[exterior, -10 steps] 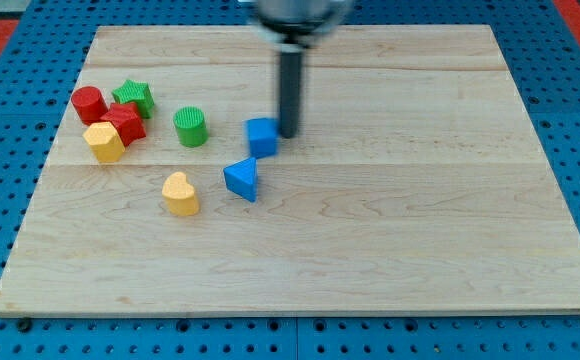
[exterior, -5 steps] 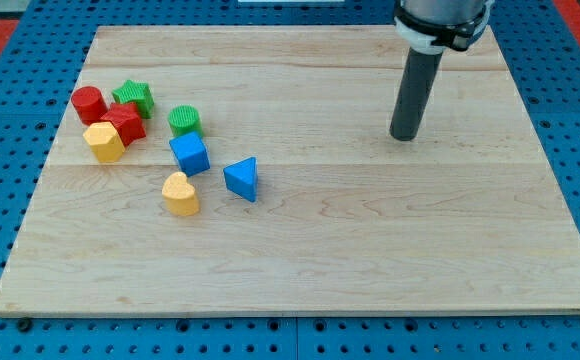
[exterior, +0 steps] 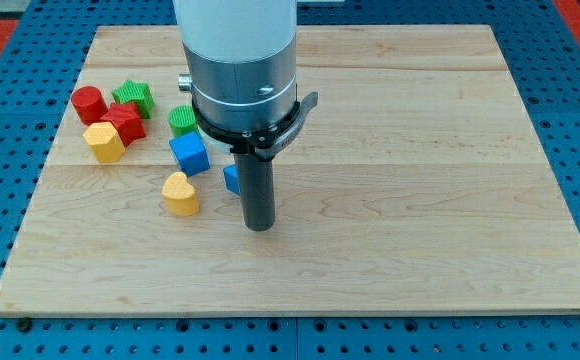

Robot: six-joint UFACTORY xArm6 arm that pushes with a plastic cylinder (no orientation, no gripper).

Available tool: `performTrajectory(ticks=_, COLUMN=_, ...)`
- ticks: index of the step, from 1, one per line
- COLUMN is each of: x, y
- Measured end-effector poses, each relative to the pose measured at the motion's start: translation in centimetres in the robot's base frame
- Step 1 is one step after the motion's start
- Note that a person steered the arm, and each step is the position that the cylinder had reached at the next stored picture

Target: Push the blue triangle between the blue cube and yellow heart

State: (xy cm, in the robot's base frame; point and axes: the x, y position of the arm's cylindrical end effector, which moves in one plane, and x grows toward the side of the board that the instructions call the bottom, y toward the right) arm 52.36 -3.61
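The tool is a bare rod with nothing to open, close or grip, and my tip (exterior: 259, 227) is seen planted on the wooden board (exterior: 420, 200) just below the frame's centre, with the rod rising into the wide grey arm housing that fills the upper middle; the blue triangle (exterior: 231, 178) is partly hidden behind the rod, about its left half showing at the rod's left edge, so contact between them cannot be judged, though the tip is placed on the triangle's right and lower side; further left, the yellow heart (exterior: 180, 194) is found near the frame's centre-left and the blue cube (exterior: 189, 154) just above it, apart from it, with a narrow gap left between the two; beyond them a green cylinder (exterior: 182, 120) sits close above the cube, partly covered by the housing, and a cluster of red cylinder (exterior: 88, 102), green star (exterior: 133, 96), another red block (exterior: 124, 124) and yellow block (exterior: 103, 142) is gathered at the upper left; the risk is judged as follows: a leftward push delivered off-centre could spin the triangle aside, or it could be driven too far, so that the heart or cube is knocked away and the gap lost
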Motion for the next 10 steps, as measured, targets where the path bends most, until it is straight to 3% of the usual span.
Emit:
performTrajectory(ticks=2, x=-2.0, y=-1.5)
performTrajectory(ticks=4, x=-6.2, y=-7.8)
performTrajectory(ticks=5, x=-5.0, y=-6.6)
performTrajectory(ticks=7, x=-3.9, y=4.3)
performTrajectory(ticks=8, x=-6.8, y=1.7)
performTrajectory(ticks=9, x=-6.9, y=-6.2)
performTrajectory(ticks=10, x=-7.5, y=-1.1)
